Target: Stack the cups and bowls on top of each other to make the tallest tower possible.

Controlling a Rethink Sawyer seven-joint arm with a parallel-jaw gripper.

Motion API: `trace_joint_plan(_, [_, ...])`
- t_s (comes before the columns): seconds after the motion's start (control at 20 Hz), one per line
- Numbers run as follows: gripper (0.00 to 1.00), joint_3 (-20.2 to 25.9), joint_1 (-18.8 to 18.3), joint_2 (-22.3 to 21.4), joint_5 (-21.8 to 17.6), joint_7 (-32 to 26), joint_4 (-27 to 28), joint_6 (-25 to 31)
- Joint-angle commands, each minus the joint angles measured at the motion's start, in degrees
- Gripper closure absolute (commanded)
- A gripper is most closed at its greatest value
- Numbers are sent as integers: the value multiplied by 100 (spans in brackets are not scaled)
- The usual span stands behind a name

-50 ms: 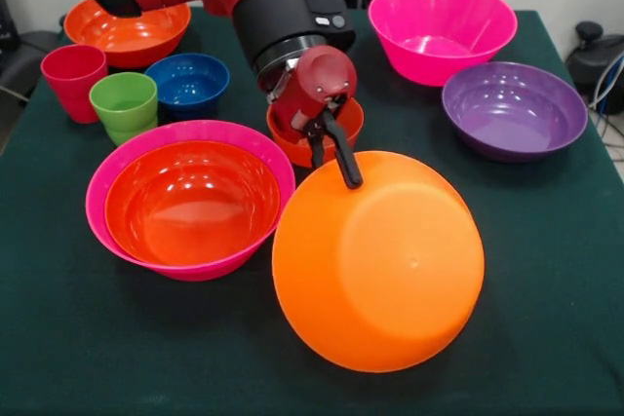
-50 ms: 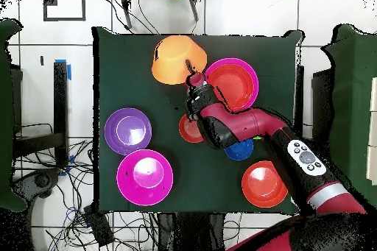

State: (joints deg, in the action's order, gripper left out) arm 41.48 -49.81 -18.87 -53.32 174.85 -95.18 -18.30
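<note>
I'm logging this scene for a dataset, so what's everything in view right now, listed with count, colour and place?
large orange bowl: 1, light orange, tilted on its side, front centre, gripper finger on its rim
magenta bowls: 2, one far right, one front left holding a red-orange bowl
purple bowl: 1, right
small orange-red bowl: 1, behind gripper
blue bowl: 1, small, left
red-orange bowl: 1, far left
cups: 2, red-pink, lime green, left edge
table: 1, dark green
gripper: 1, red and black
</note>
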Motion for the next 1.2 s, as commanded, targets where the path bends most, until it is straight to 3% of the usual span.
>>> trace_joint_plan(0.05, [0, 181, -39, 1022, -147, -950, -504, 2381])
trace_joint_plan(0.15, [0, 184, -83, 1093, 5, -1069, -525, 2626])
trace_joint_plan(0.3, [0, -95, 166, 879, 287, -1212, -536, 3067])
trace_joint_plan(0.5, [0, -763, 800, 494, 334, -880, -529, 2787])
trace_joint_plan(0.95, [0, -860, 868, 842, 707, -931, -482, 2959])
trace_joint_plan(1.2, [0, -818, 843, 957, 1116, -1245, -425, 3667])
